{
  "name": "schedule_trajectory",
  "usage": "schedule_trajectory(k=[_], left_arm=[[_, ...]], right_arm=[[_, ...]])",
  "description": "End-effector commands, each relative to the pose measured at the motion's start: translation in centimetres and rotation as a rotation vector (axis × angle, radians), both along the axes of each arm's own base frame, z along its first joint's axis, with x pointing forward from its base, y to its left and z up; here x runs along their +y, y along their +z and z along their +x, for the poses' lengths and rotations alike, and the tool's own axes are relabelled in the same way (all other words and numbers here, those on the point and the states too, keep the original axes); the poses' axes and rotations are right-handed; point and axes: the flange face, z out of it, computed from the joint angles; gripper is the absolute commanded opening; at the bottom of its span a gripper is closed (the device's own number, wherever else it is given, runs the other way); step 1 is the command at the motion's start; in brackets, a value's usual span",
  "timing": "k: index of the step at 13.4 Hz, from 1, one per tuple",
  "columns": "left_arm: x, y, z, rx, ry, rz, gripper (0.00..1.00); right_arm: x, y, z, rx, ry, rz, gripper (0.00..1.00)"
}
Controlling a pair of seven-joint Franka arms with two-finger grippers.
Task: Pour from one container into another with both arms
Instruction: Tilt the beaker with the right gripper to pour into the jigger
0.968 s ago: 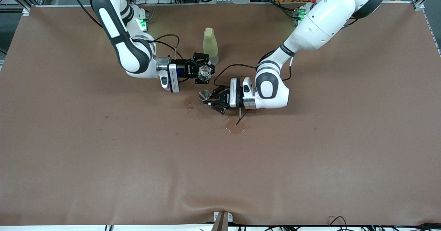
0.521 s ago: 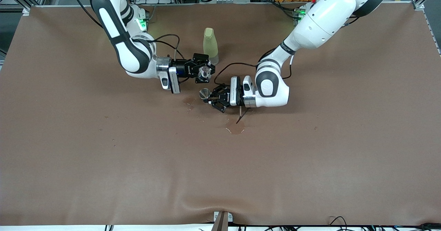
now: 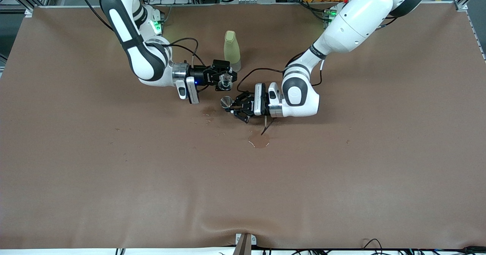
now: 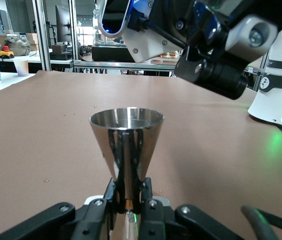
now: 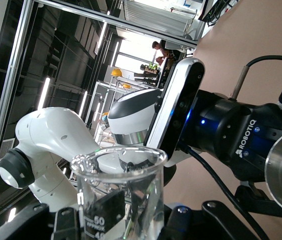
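My right gripper (image 3: pixel 224 79) is shut on the tiny clear cup (image 3: pixel 225 80), held in the air just beside the bottle. In the right wrist view the cup (image 5: pixel 121 190) fills the space between the fingers (image 5: pixel 66 222) and shows printed measuring marks. My left gripper (image 3: pixel 231 105) is shut on the narrow waist of the silvery metal jigger (image 3: pixel 226 102), which stands upright with its rim just below and beside the cup. The jigger (image 4: pixel 126 142) rises from the left gripper (image 4: pixel 127 195), with the right arm's wrist above it.
A tall yellow-green bottle (image 3: pixel 232 51) stands on the brown table cover (image 3: pixel 114 171), close to the cup and farther from the front camera. A wet patch (image 3: pixel 259 141) and a smaller stain (image 3: pixel 208 111) mark the cover near both grippers.
The left gripper has barely moved the jigger. The right gripper has turned a little with the cup. Both grips are unchanged.
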Motion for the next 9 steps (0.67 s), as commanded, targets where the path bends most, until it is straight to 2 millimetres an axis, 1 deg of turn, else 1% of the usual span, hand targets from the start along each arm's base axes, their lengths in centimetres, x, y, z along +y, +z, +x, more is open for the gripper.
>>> schedule_trajectory(k=[1, 6, 9], left_arm=[[0.41, 1.08, -0.49, -0.016, 0.021, -0.007, 0.00], [0.42, 1.00, -0.51, -0.015, 0.021, -0.007, 0.00], [0.42, 1.00, -0.51, -0.015, 0.021, -0.007, 0.00]], right_arm=[[-0.23, 0.21, -0.13, 0.039, -0.021, 0.014, 0.00], [-0.29, 0.29, -0.07, 0.149, -0.022, 0.021, 0.00], [-0.26, 0.35, -0.03, 0.186, -0.022, 0.024, 0.00]])
